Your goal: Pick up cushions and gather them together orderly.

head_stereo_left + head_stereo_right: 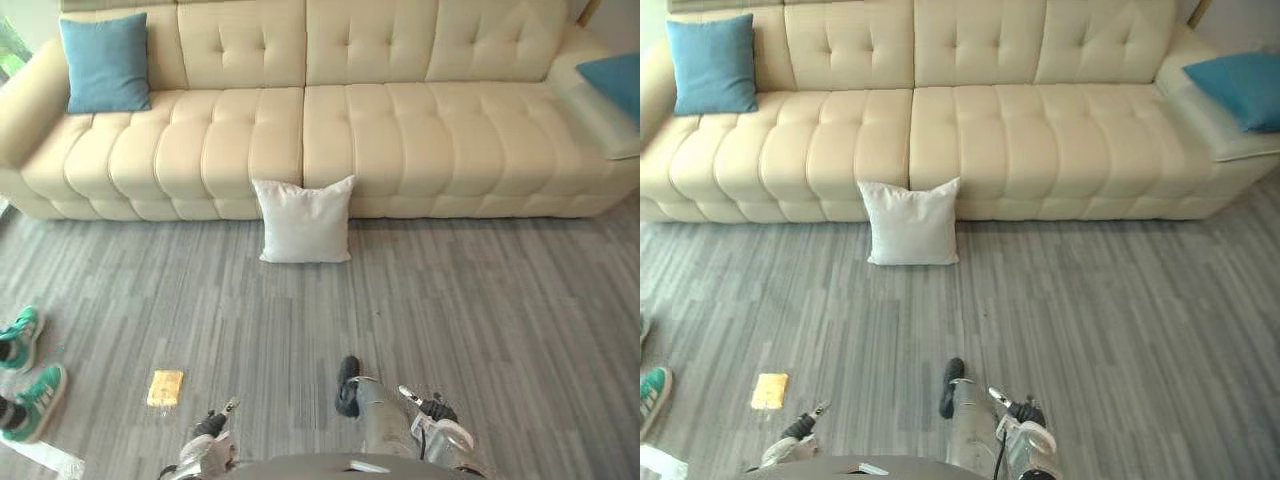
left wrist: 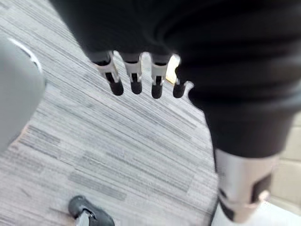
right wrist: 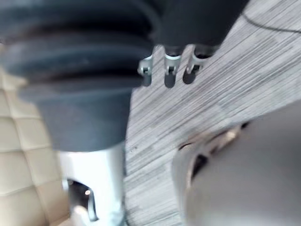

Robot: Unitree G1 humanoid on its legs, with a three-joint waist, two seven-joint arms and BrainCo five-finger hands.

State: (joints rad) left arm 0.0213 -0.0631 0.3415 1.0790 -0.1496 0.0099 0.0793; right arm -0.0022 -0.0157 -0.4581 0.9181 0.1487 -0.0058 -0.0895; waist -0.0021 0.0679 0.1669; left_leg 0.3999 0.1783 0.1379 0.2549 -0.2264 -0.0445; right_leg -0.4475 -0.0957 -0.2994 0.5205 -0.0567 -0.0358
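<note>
A white cushion (image 1: 305,220) stands on the grey floor, leaning against the front of the cream sofa (image 1: 420,130) near its middle. A blue cushion (image 1: 105,62) rests upright against the backrest at the sofa's left end. Another blue cushion (image 1: 1243,88) lies on the right armrest. My left hand (image 2: 114,77) hangs low over the floor with straight fingers, holding nothing, and it appears at the bottom edge of the left eye view (image 1: 212,425). My right hand (image 3: 170,75) also hangs over bare floor, fingers relaxed and empty, far short of the white cushion (image 1: 347,385).
A small yellow object (image 1: 165,387) lies on the floor at the lower left. A person's green-and-white shoes (image 1: 30,400) stand at the left edge. Wide grey plank floor stretches between me and the sofa.
</note>
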